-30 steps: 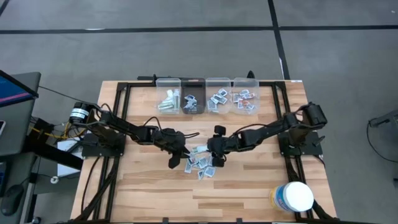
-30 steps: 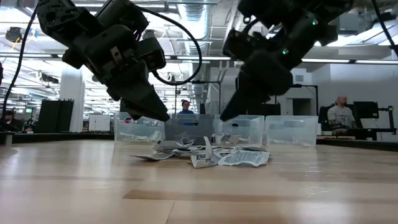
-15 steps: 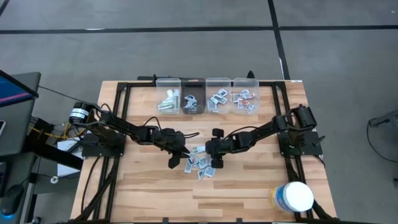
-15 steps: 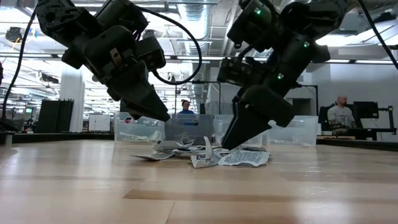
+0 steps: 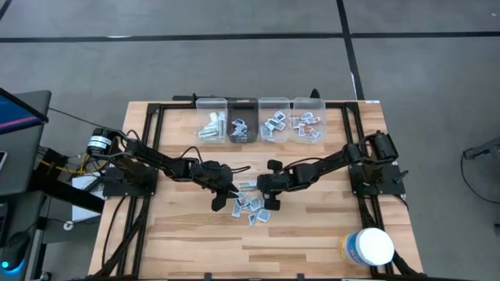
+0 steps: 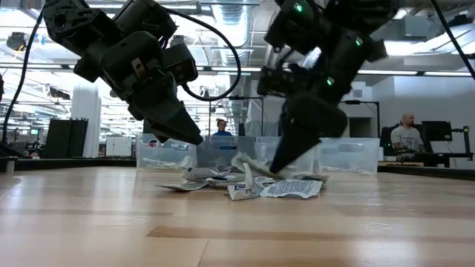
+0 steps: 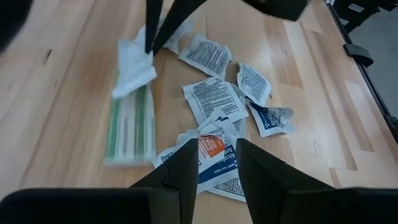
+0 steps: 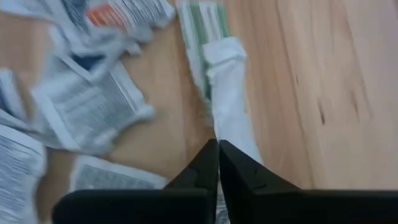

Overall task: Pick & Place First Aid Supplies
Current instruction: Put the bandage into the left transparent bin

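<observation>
My right jaws [image 8: 217, 152] are pinched shut on a white packet [image 8: 231, 93] at the far edge of the pile [image 5: 251, 204] on the worktop [image 5: 180, 234], left jaws [image 7: 217, 165] parted above it; gripping only its edge, I may drop it lifting.

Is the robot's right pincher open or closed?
Shut. The right end effector has its fingers pressed together, pinching a white packet.
</observation>
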